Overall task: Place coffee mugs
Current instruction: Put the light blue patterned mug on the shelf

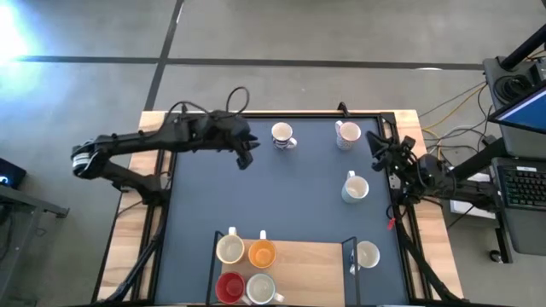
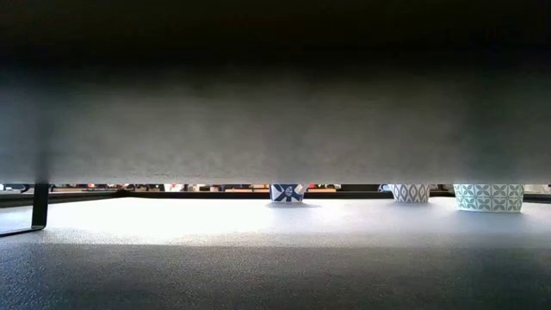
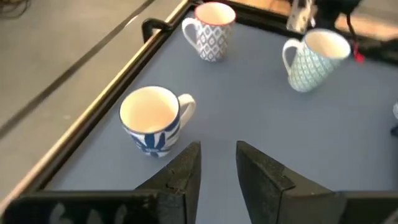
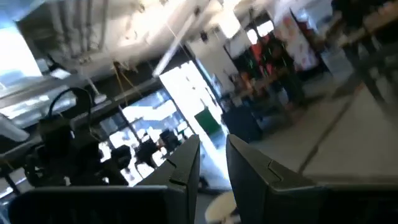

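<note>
High view: both arms hang over the dark table (image 1: 290, 205), nothing held.
Left gripper (image 1: 245, 158) reaches beside a far mug (image 1: 282, 136), jaws narrowly parted; right gripper (image 1: 376, 145) waits at the right edge, jaws narrow. Four mugs (image 1: 246, 269) cluster near.

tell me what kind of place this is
Probably a robotics lab or workshop, not a kitchen. Two arms are mounted at a framed table on a bare concrete floor, with loose cables and a keyboard at a workstation beside it. Mugs look like test props.
</note>
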